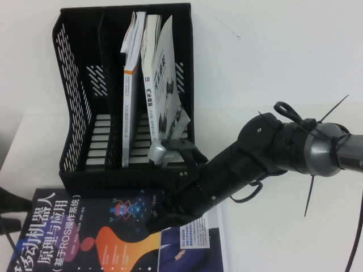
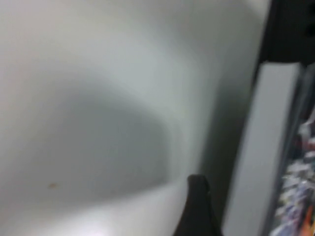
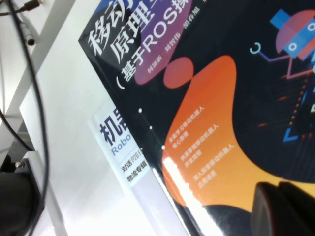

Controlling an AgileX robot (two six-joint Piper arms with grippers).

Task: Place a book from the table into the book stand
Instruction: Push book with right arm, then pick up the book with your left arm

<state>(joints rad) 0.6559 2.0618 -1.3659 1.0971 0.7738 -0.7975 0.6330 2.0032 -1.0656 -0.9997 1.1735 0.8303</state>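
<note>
Books fill the right slots of the black mesh book stand [image 1: 85,102] at twelve o'clock on the white table [image 1: 272,51], its left slot open; the dark navy book [image 1: 85,238] with the white Chinese title lies flat at seven o'clock, in front of the stand, resting on top of a white-cover book [image 1: 195,241] that peeks out at its right edge. Our right gripper [image 1: 161,218] reaches in from three o'clock and hovers over the navy book's right edge, at roughly six o'clock; the left gripper [image 2: 197,196] moves low beside the book's left side, at about eight o'clock. We judge the step in hand to be taking hold of the navy book; to do it well we should catch only its cover edge and pages, not the white book beneath, then tip it upright and steer for the empty left slot, clear of the leaning books [image 1: 161,85]. As to the jaws, we cannot tell how wide the left pair stands, but the right pair is shut; in the right wrist view a dark fingertip [image 3: 280,206] lies over the orange graphic, perhaps touching, yet nothing looks grasped.
</note>
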